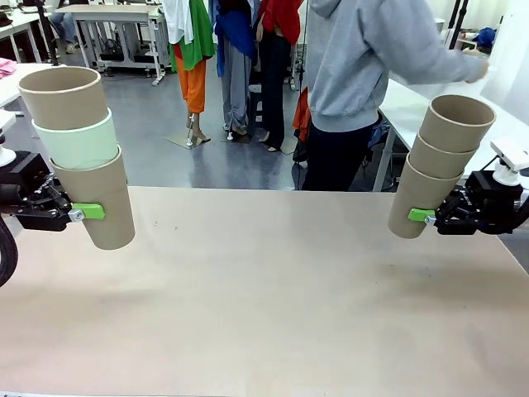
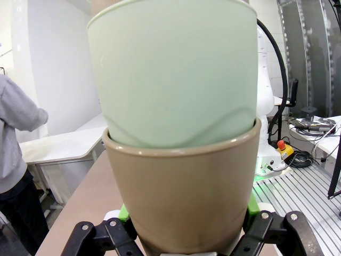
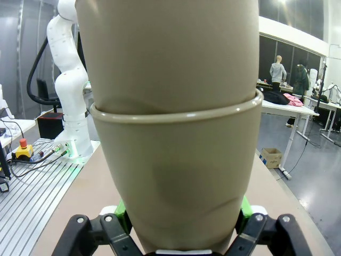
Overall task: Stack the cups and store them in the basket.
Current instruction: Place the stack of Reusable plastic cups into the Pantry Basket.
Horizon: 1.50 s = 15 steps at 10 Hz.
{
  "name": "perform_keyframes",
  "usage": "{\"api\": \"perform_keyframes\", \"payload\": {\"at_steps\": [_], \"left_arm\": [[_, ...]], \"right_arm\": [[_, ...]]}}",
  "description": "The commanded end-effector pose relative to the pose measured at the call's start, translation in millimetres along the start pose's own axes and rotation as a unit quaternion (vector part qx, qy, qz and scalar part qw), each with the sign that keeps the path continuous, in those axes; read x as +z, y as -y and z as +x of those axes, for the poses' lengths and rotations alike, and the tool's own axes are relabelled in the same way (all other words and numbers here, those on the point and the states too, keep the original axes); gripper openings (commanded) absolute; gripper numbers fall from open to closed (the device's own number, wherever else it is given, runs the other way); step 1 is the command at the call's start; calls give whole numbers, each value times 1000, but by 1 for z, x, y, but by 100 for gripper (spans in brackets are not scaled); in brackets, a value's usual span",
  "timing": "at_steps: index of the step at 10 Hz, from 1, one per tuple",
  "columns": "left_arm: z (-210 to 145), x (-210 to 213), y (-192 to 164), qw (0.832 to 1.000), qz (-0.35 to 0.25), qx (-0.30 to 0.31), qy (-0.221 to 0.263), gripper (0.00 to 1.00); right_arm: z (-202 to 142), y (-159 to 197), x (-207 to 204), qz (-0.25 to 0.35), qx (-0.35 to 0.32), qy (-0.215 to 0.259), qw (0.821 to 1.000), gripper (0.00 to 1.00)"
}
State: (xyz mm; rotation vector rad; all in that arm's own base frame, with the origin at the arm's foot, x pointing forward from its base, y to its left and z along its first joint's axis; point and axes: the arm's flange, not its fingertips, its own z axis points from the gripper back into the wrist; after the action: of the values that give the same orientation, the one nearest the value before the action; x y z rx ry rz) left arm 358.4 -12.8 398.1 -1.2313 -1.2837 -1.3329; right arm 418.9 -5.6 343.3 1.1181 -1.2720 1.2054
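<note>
- While both arms hold their loads aloft, the light tan tabletop (image 1: 264, 322) lies nearest the camera.
- At its left side, the left black gripper with green pads (image 1: 97, 213) is clamped on a tall kraft-brown paper cup (image 1: 103, 194), open end up and clear of the table. A pale mint-green paper cup (image 1: 78, 142) nests in it, and a second brown cup (image 1: 64, 98) nests in that.
- At the right side, the right gripper (image 1: 417, 215) is clamped on the lowest of a stack of three brown paper cups (image 1: 442, 153), its top leaning right, also clear of the table.
- Beyond the far edge, a person in a grey hooded top (image 1: 364, 66) stands turned away.
- Judgement: stacking stands at two stacks of three. The next move calls for lining one stack over the other's open top, lowering it in, then carrying all six to the basket.
</note>
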Motion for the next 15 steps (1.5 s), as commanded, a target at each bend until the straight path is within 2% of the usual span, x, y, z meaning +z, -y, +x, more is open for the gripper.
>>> {"api": "perform_keyframes", "payload": {"at_steps": [1, 15], "left_arm": [[5, -1, 1, 1000, -1, 4, 2, 86], [5, -1, 1, 1000, -1, 4, 2, 86]], "right_arm": [[4, 0, -1, 1, 5, 1, 1000, 84], [4, 0, -1, 1, 5, 1, 1000, 84]]}}
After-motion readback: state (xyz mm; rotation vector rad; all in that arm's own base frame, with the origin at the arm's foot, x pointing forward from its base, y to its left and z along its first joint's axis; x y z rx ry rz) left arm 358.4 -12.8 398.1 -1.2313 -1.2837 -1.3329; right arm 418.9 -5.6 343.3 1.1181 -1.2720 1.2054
